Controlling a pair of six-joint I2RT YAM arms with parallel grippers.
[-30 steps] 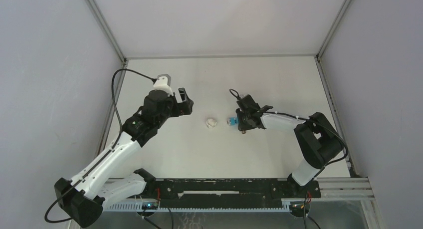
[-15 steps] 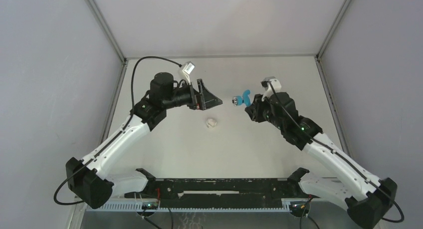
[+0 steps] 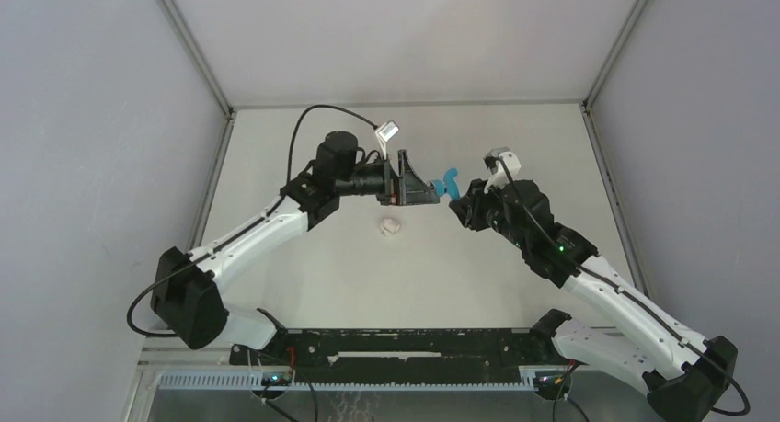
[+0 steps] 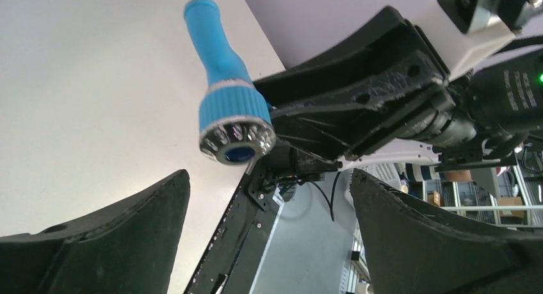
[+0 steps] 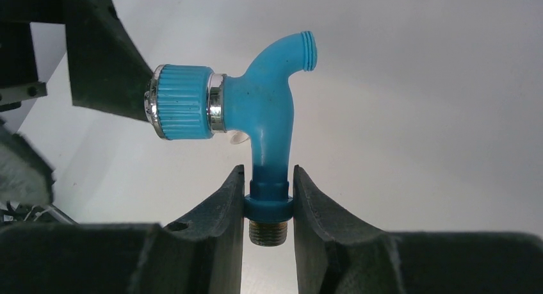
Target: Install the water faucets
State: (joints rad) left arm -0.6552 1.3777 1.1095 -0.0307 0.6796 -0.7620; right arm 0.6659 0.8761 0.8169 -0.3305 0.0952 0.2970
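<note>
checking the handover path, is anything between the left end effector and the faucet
Nothing. In the left wrist view the stretch from the open left end effector to the faucet is bare; the top view shows them close.

Off-white table (image 3: 441,284); grey panels (image 3: 92,119) behind and beside it, aluminium struts (image 3: 191,43) at its far corners.

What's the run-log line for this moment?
right claw: shut on blue faucet, held off table | left claw: open, facing faucet | white fitting: on table
</note>
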